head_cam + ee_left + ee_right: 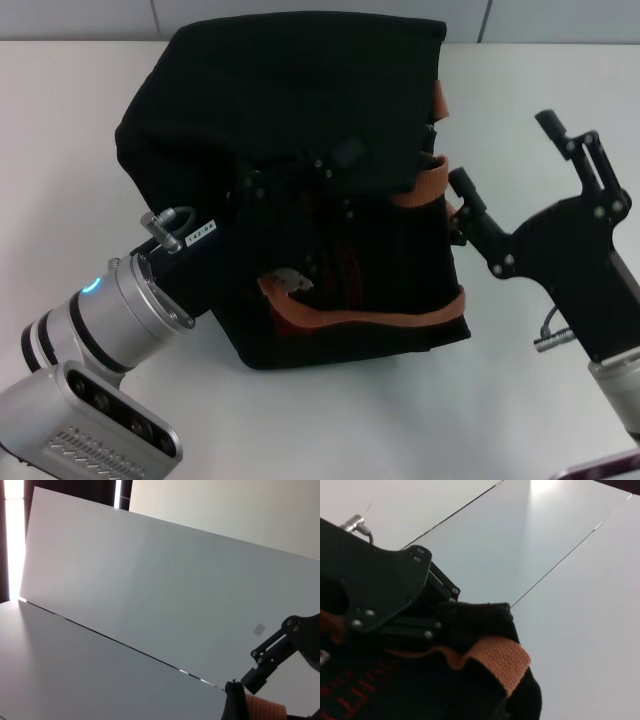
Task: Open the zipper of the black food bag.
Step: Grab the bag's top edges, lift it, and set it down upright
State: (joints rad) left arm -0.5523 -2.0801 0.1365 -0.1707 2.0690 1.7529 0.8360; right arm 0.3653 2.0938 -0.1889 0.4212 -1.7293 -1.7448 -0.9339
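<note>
The black food bag [300,90] lies tipped on the white table, with its orange-brown straps [420,185] on the right side and along the front. My left gripper [305,185] reaches from the lower left and is pressed against the bag's dark middle. It is black on black there. In the right wrist view its body [375,580] sits over the bag [470,695] beside a strap [502,662]. My right gripper [508,155] is open at the bag's right side, with one finger [468,195] close to the strap. The zipper is hidden.
The white table [60,120] runs out to both sides of the bag and meets a pale wall [200,580] behind it. Red lettering [350,695] marks the bag's front. A small pale patch [290,283] shows above the lower strap.
</note>
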